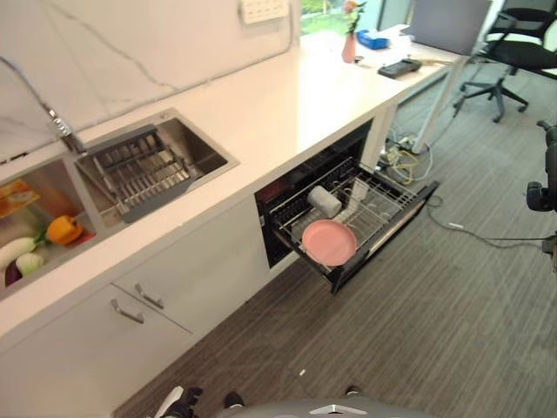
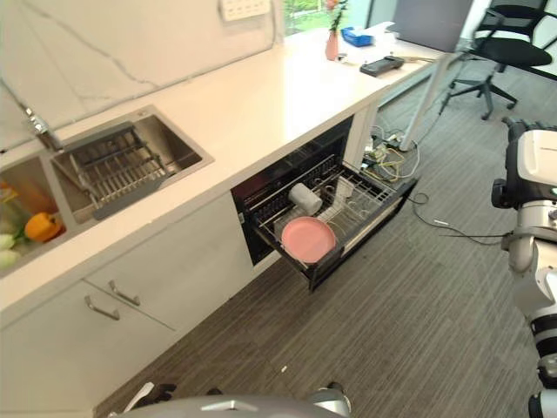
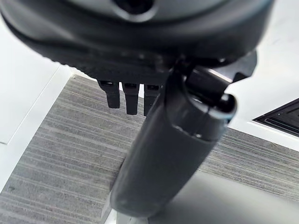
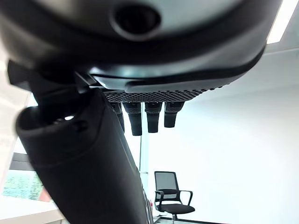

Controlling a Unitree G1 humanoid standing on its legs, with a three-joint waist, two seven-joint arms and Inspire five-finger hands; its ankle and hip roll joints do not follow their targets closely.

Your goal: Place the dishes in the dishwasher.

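Note:
The dishwasher's lower rack is pulled out below the white counter. A pink plate lies at its front, and a grey cup lies on its side behind the plate, with white dishes further in. My left hand hangs over the grey floor beside the white cabinet, with straight fingers and nothing in it. My right hand points out into the room, its fingers also straight and empty. Both hands are well away from the rack.
A steel sink holds a drying rack. A second basin on the left holds vegetables. A vase and small items stand at the counter's far end. An office chair and floor cables lie beyond the dishwasher.

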